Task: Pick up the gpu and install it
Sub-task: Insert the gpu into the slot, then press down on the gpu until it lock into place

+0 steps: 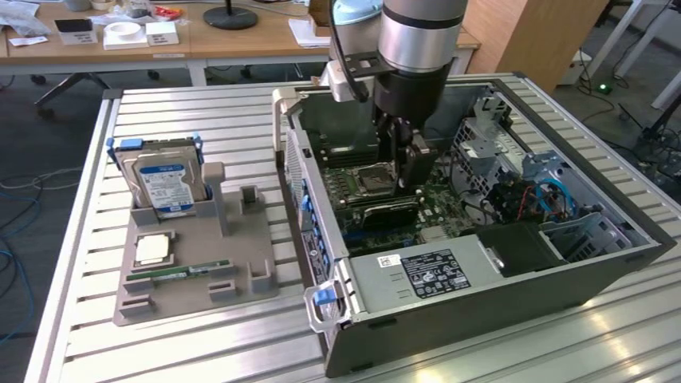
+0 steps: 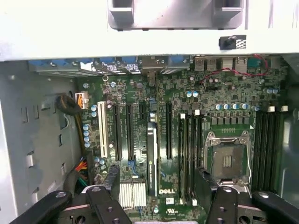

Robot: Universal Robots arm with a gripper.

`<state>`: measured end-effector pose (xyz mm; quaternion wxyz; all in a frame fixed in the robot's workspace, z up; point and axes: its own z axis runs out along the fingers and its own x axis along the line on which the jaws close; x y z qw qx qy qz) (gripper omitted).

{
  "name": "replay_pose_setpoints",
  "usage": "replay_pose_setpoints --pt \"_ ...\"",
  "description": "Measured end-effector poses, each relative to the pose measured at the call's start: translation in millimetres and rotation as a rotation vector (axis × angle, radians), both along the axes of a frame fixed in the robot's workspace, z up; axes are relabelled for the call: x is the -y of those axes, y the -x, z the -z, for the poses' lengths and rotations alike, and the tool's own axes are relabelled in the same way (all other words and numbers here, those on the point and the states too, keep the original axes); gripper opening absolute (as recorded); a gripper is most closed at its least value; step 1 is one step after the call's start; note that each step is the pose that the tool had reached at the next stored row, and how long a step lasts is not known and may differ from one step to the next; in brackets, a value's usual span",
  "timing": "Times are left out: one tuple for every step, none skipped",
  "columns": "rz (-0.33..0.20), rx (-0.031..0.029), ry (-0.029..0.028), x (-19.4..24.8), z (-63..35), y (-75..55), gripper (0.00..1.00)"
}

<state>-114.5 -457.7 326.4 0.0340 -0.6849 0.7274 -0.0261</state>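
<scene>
Wrist view: the hand (image 2: 156, 179) stands wide, gripping nothing, astride the gpu (image 2: 152, 158), which sits edge-on in a motherboard (image 2: 224, 98) slot. Installing looks nearly finished; any retreat calls for a straight, clear lift.

Green motherboard (image 2: 187, 93) with white slot (image 2: 101, 129) and black slots; left of the dark-grey case (image 1: 596, 275) in the exterior view, grey tray (image 1: 181, 275), silver drive (image 1: 163, 187) with blue-white label.
</scene>
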Motion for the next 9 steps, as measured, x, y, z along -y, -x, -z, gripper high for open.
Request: replay_pose_setpoints --pt "0.0 0.0001 -0.0002 0.0 0.0 0.0 0.75" --pt "0.0 0.0001 -0.0002 0.0 0.0 0.0 0.75" --pt "0.0 -0.0001 0.0001 0.0 -0.2 0.0 0.75" --pt "0.0 -0.0001 0.0001 0.0 -0.2 0.0 0.75" --pt "0.0 0.0 0.0001 0.0 -0.1 0.0 0.75" --pt "0.0 -0.0001 0.0001 0.0 -0.2 0.0 0.75" --pt "0.0 -0.0001 0.0001 0.0 -0.2 0.0 0.75" --pt "0.0 -0.0001 0.0001 0.0 -0.1 0.0 0.75" --pt "0.0 -0.0001 0.0001 0.0 -0.2 0.0 0.75"
